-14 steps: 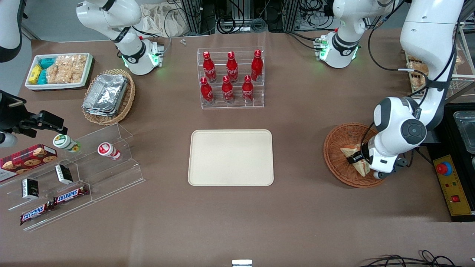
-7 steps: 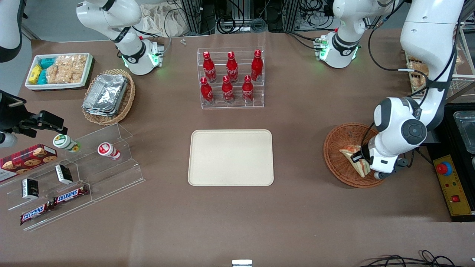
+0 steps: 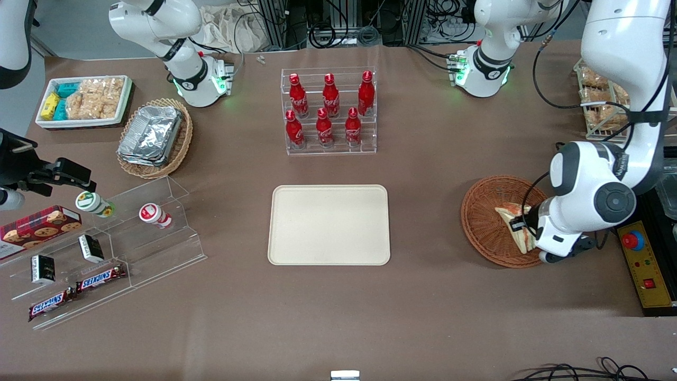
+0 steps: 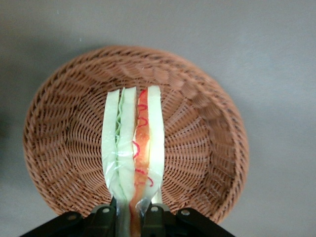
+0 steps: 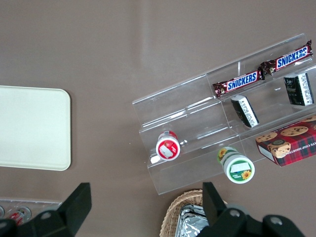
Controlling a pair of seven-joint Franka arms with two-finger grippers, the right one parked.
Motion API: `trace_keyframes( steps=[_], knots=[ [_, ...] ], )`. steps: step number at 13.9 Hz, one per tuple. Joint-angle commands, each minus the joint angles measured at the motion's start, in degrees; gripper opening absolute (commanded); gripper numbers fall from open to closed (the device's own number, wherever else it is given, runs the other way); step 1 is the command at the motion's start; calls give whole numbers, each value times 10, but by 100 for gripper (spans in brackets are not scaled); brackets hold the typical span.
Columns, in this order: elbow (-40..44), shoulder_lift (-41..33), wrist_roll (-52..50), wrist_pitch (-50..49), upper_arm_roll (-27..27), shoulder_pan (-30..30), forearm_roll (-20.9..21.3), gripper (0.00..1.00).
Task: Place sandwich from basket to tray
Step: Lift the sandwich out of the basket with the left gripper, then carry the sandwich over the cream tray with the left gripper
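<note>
Brown tabletop, front view: your gripper (image 3: 521, 231) sits over the basket (image 3: 484, 227) at the working arm's end of the table, fingers pinched on the sandwich (image 3: 515, 225). The sandwich is right at the fingertips, above the basket floor as far as you can judge. The tray (image 3: 329, 224) lies well apart from the gripper, toward the parked arm's end, with bare table between.

Left wrist view: the sandwich (image 4: 133, 150) runs straight out from the fingers (image 4: 101, 217), which clamp its near end from both sides, wrapped wedge edge-on with red, orange and green layers showing. The basket (image 4: 207, 128) rings it underneath; the wedge looks lifted off the weave, though you can't be sure.

Right wrist view: the clear shelf of snacks fills much of the view; the tray (image 5: 32, 128) shows at the left, nothing on the part you see.

For the carry, lift clear of the basket rim first, then sweep level toward the tray. Keep the squeeze gentle; soft bread may crush or slip in its wrap.
</note>
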Motion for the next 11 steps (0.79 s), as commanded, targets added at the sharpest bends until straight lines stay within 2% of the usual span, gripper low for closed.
trace_keyframes(
  steps=[1, 3, 5, 9, 11],
  knots=[
    [109, 10, 16, -103, -4, -31, 9, 0],
    [176, 10, 18, -168, -4, -72, 9, 0],
    [215, 8, 15, -191, -4, -112, 8, 0],
    [226, 11, 0, -199, -4, -207, 9, 0],
    [226, 42, -27, -192, -3, -254, 6, 0]
  ],
)
